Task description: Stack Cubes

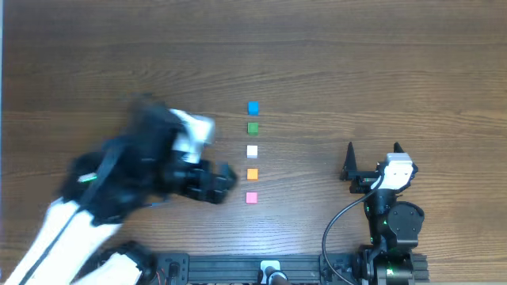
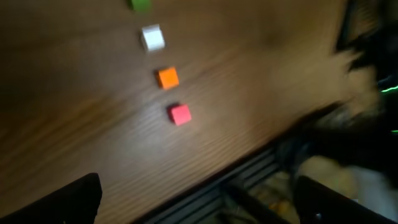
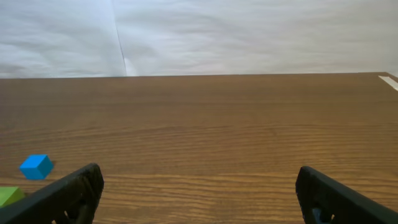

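Five cubes (image 1: pixel 252 152) lie in a row ready for stacking; left gripper (image 1: pixel 225 184) hangs near the pink cube (image 1: pixel 251 198), right gripper (image 1: pixel 372 150) well apart, both spread wide and empty.

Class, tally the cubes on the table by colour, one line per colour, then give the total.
blue cube: 1
green cube: 1
white cube: 1
orange cube: 1
pink cube: 1
Total: 5 cubes
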You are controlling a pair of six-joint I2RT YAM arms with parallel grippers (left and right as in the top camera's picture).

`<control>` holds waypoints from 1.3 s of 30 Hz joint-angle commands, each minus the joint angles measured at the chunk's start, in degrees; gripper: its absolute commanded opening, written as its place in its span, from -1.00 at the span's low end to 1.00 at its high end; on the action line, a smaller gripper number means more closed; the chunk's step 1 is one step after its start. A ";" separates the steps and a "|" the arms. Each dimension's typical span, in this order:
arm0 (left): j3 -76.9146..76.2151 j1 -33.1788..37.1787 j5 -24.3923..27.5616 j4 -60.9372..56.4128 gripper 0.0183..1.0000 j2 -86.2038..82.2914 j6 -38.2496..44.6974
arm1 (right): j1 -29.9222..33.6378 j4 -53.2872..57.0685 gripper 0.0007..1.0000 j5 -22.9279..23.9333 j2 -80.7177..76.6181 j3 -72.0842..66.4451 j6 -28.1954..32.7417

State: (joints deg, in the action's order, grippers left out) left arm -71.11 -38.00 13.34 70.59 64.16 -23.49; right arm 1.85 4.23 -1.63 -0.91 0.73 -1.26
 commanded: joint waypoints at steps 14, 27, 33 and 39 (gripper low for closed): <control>-0.63 -18.18 -11.08 -14.14 1.00 33.92 -14.49 | 0.31 -0.13 0.99 -0.46 0.59 -0.44 0.07; 0.02 -17.75 -9.77 -13.31 1.00 36.59 -30.51 | 0.31 -0.11 0.98 -0.46 0.59 -0.44 0.07; 3.89 -17.77 -9.73 -14.88 1.00 36.57 -38.16 | 0.31 -0.13 0.98 -0.46 0.59 -0.44 0.07; 7.78 -18.03 -8.24 -19.15 1.00 36.57 -38.91 | 0.31 -0.13 0.98 -0.46 0.59 -0.44 0.07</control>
State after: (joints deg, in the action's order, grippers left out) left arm -65.12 -55.83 3.88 52.31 100.57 -59.79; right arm 1.85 4.23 -1.63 -0.91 0.73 -1.30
